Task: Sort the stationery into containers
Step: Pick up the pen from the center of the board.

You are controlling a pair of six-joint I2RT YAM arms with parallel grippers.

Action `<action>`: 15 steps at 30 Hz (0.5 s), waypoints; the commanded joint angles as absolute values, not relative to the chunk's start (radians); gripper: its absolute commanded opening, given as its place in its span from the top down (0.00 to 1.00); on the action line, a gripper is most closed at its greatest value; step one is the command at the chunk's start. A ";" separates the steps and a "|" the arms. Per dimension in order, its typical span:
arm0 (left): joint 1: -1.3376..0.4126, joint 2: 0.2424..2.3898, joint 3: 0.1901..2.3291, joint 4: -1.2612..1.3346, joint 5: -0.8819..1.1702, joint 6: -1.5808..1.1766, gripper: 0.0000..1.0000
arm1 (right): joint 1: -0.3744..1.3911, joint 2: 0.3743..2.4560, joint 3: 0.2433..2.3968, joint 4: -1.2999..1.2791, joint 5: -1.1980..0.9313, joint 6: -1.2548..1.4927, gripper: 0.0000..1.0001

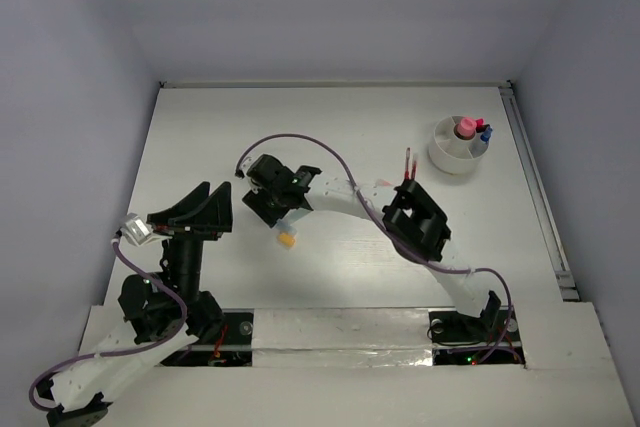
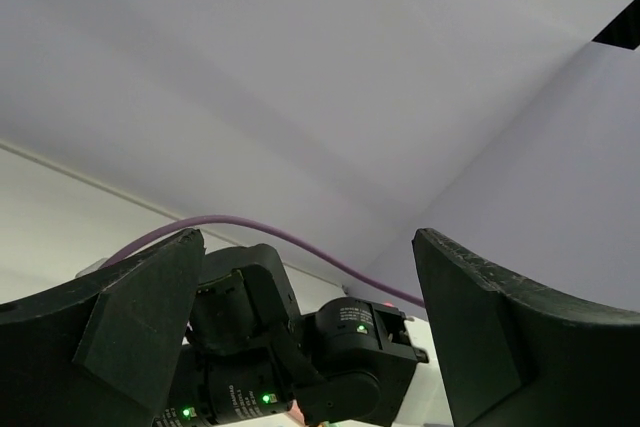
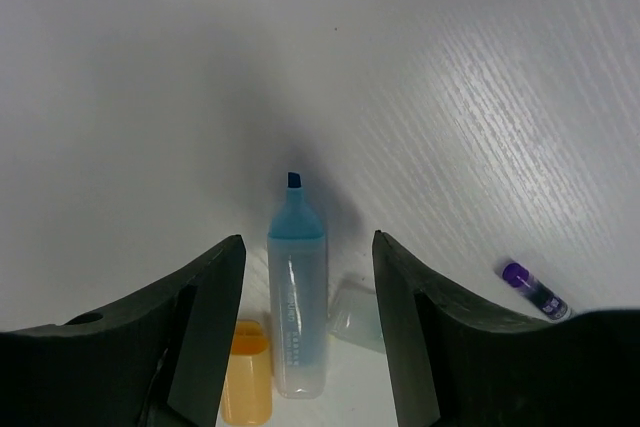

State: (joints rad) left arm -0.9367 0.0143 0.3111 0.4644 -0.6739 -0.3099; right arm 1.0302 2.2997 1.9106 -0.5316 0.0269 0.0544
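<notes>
An uncapped blue highlighter (image 3: 297, 297) lies on the white table between the fingers of my right gripper (image 3: 307, 239), which is open and just above it without touching. An orange cap (image 3: 246, 372) and a clear cap (image 3: 357, 315) lie on either side of it. From above, the right gripper (image 1: 272, 209) hangs over mid-table, with the orange piece (image 1: 286, 240) beside it. The white round cup (image 1: 458, 144) at the back right holds pink, red and blue items. My left gripper (image 1: 205, 209) is raised at the left, open and empty (image 2: 308, 237).
Thin red pens (image 1: 408, 164) show just behind the right arm's elbow. A small purple-capped item (image 3: 533, 289) lies to the right of the right gripper. A metal rail (image 1: 540, 197) runs along the table's right edge. A purple cable (image 1: 330, 152) loops over the right arm.
</notes>
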 commanded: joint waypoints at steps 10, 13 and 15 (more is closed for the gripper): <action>-0.945 0.012 0.318 0.491 -0.693 -0.287 0.17 | 1.054 2.329 1.936 -0.584 0.025 0.063 0.48; -0.945 0.014 0.319 0.489 -0.695 -0.288 0.18 | 1.054 2.332 1.930 -0.566 0.026 0.064 0.53; -0.945 0.012 0.318 0.488 -0.695 -0.288 0.18 | 1.054 2.336 1.928 -0.557 0.029 0.063 0.53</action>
